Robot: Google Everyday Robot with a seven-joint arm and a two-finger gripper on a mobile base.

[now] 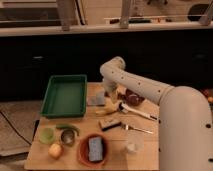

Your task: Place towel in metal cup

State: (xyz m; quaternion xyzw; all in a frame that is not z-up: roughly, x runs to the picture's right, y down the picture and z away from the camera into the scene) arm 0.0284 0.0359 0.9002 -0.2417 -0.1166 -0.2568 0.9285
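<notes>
Jaws hang at the end of the white arm (pixel 131 85), low over the back of the wooden bench (pixel 116 140) and just right of the grey towel (pixel 97 99). The wrist covers them, so I cannot tell whether they stand apart or together, but they do not touch the cloth. The towel lies beside the green tray (pixel 64 95), well apart from the metal cup (pixel 67 136) at the front left. That cup sits between a green cup (pixel 46 135) and a red bowl (pixel 82 150) holding a blue sponge (pixel 95 148). A green strip (pixel 69 129) lies at its far rim. The arm's bulk cuts off the bench's right side and part of a dark bowl (pixel 133 96). A yellow thing (pixel 110 107) near the towel is too blurred to name.
</notes>
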